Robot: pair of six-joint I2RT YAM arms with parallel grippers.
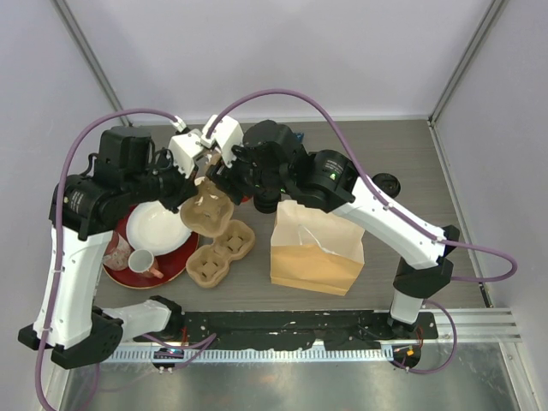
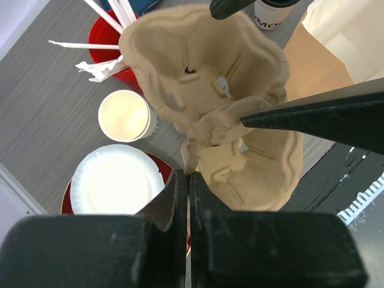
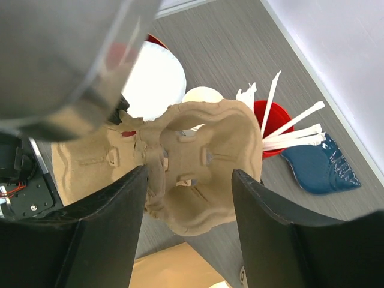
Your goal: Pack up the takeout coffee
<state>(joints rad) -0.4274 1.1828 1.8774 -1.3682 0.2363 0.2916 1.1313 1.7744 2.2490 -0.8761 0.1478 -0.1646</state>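
One takeout coffee cup [image 1: 387,182] with a black lid stands at the back right of the table; a second one's lettered side [image 2: 273,15] shows at the top of the left wrist view. My left gripper [image 2: 189,174] is shut on the edge of a brown pulp cup carrier [image 2: 204,78], holding it tilted above the table [image 1: 205,212]. My right gripper [image 3: 189,180] is open, with one finger at the carrier's middle ridge and the other outside its far rim [image 3: 204,162]. A second pulp carrier [image 1: 221,253] lies flat on the table below.
A brown paper bag [image 1: 315,248] stands right of the carriers. A red plate [image 1: 175,265] holds a white plate [image 2: 117,180] and a mug [image 1: 141,261]. An open cream cup [image 2: 124,115], a red cup of white sticks [image 3: 273,120] and a blue object [image 3: 321,165] sit behind.
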